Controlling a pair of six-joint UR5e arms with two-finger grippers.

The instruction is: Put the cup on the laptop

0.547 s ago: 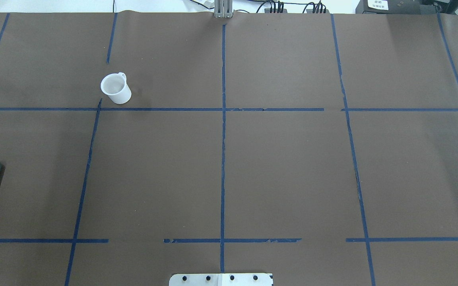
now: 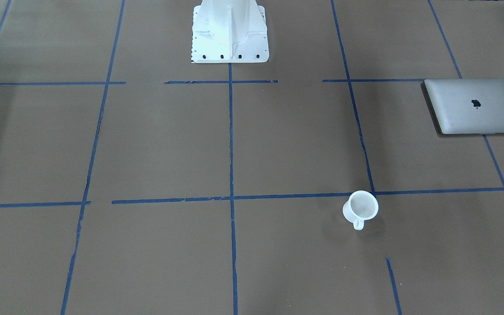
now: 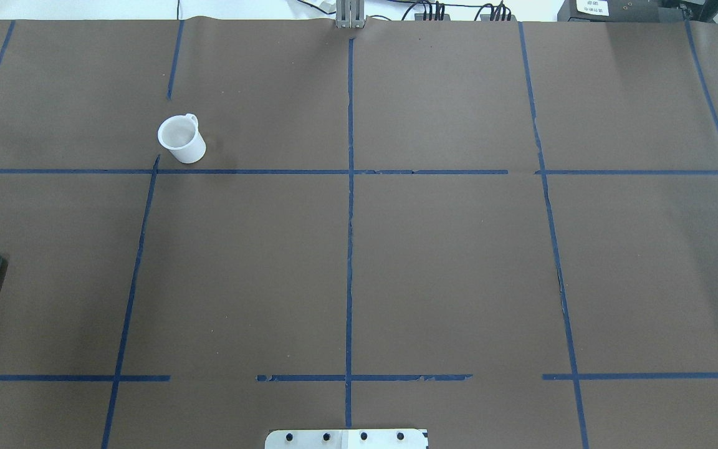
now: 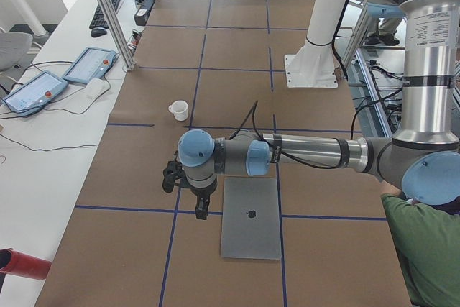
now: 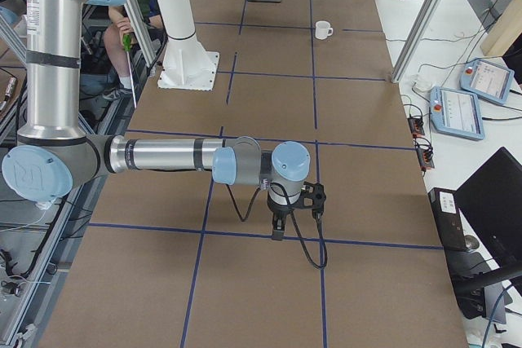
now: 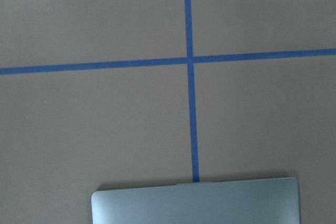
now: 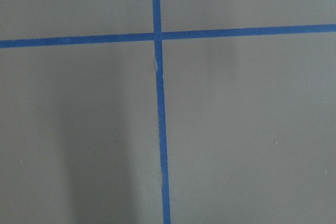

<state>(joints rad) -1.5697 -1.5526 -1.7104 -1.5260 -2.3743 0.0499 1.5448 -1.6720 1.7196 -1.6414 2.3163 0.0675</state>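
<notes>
Front-facing exterior view shows the small white tapered mug upright on the brown paper-covered table, well apart from the flat, closed silver-grey laptop, both nearer the left gripper than the right gripper, so the fetching is likely the left's job, though whether either's fingers are spread or pressed together cannot be told.

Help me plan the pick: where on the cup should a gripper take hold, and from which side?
Probably the rim wall, from straight above: the cup stands upright, mouth open, so one finger can go inside and one outside. Choose the robot-facing side, since the handle points away from the robot.
</notes>
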